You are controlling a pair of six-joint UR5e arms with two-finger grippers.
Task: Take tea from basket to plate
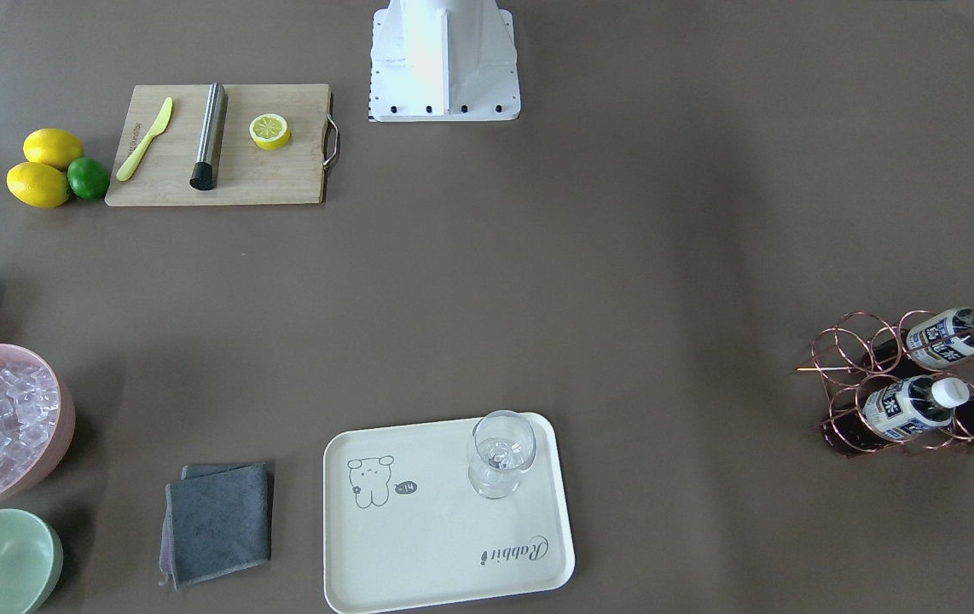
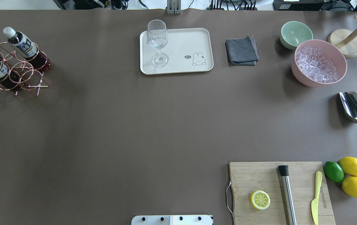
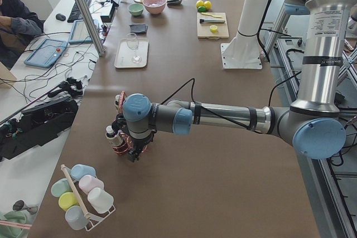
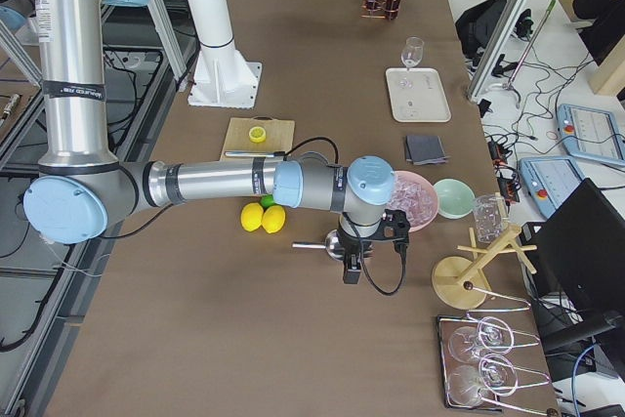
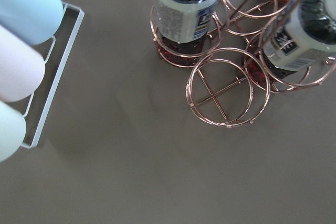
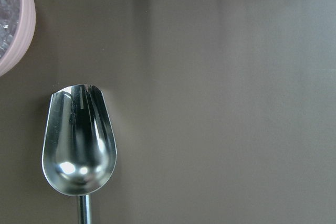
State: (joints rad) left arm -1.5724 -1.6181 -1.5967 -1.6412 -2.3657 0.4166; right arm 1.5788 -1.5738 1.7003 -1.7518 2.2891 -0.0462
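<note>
Hovering pre-grasp: the left gripper (image 3: 133, 150) hangs just over the basket (image 5: 227, 87), and nothing looks lifted yet. Open or closed, I cannot tell: only the side view shows it, and the wrist cam shows no fingers.

Three bottles stand in the basket slots. The nearest tea (image 5: 186, 3) is just ahead of the gripper, with an empty ring beside it. The plate (image 1: 453, 546) is well apart from the gripper across the tabletop (image 1: 623, 256), with a wine glass (image 1: 500, 452) on one corner.

The right gripper (image 4: 352, 271) hangs over a metal scoop (image 6: 79, 145) near the ice bowl (image 2: 309, 82), far from the basket. I cannot tell its state either.

My read of the step: approach to the pick.

Next move needs:
- shift forward and centre on that bottle's cap
- descend and close on the neck
- pull straight up so the ring doesn't snag
- set down on bare plate, clear of the glass
</note>
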